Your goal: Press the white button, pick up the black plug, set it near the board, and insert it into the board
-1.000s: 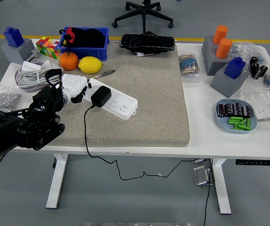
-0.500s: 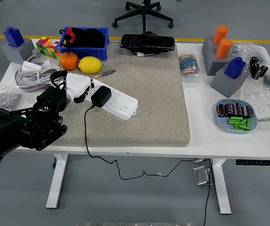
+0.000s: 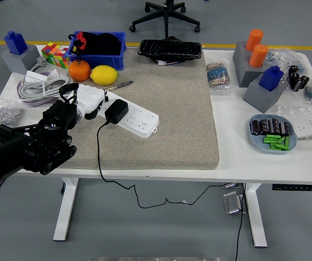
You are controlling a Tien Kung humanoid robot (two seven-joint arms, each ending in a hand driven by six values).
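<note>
The left arm [image 3: 25,149] reached in from the lower left over the mat's [image 3: 167,109] left edge, its white hand [image 3: 86,102] resting at the left end of the white board [image 3: 131,115]. The fingers lay low against that end of the board; whether they were curled or spread could not be told, and nothing showed in their hold. The black plug [image 3: 116,110] sat on the board just right of the hand, apparently seated in it, with its cable [image 3: 99,152] running down over the mat's front edge and off the table [image 3: 237,160]. The board lay slanted on the mat, its right end nearer the front edge. The white button could not be made out under the hand. Behind the hand lay an orange [image 3: 80,70], a lemon [image 3: 104,74] and a pen [image 3: 120,85]; a blue bin [image 3: 118,51] stood further back.
</note>
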